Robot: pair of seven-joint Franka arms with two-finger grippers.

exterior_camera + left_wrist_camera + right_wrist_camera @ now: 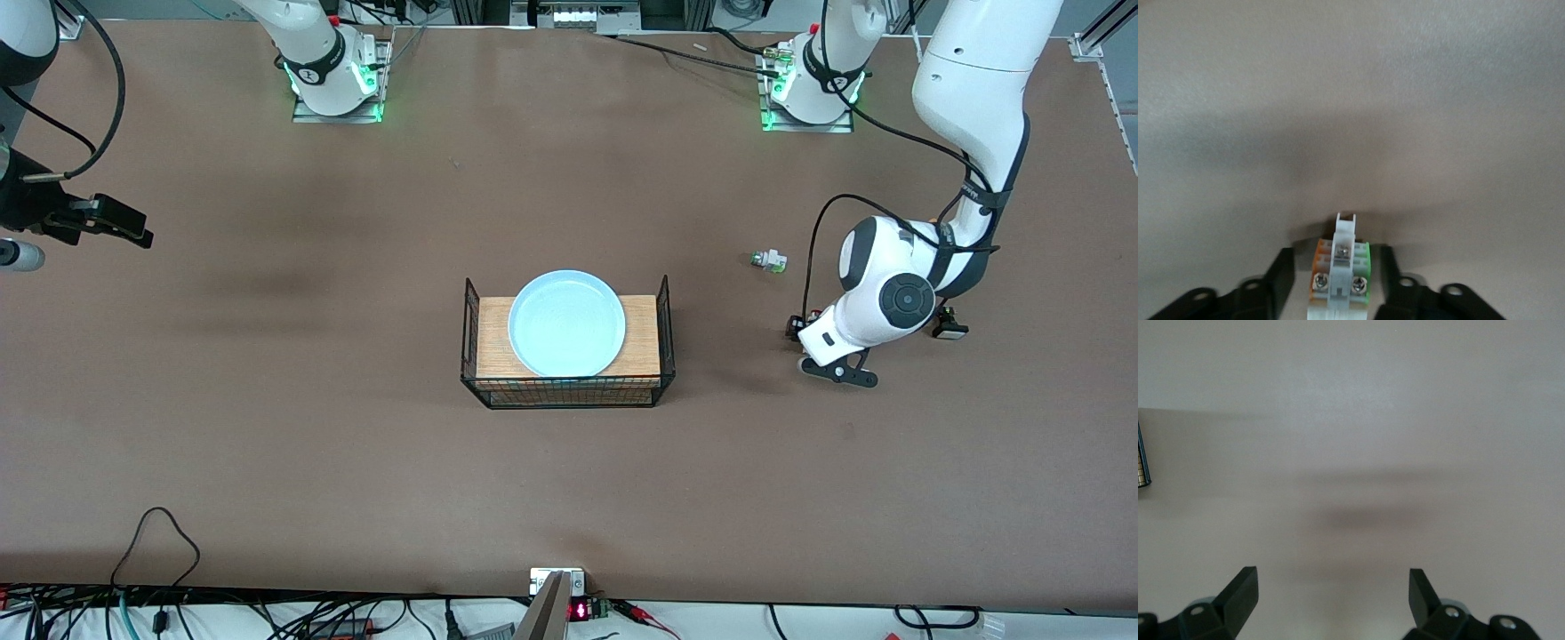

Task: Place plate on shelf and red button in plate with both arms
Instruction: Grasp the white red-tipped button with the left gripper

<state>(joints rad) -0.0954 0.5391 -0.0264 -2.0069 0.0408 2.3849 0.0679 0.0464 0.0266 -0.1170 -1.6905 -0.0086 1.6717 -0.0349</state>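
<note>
Your left pincer (1339, 283) sits low on the table (356, 462), fingers narrowed against the red button (1340, 270) between them, ready to lift. The plate (566, 323) already rests on the basket's board (638, 338). Right pincer (1333, 587) waits, wide, holding nothing.

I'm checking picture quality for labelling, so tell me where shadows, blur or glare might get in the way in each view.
Front view: even light, sharp, no glare on the plate, soft shadows under it and the left arm. Left wrist view: the red button between the left gripper jaws looks slightly soft, with a dark shadow on the table. Right wrist view: only a blurred shadow band on the table past the open right gripper.
</note>
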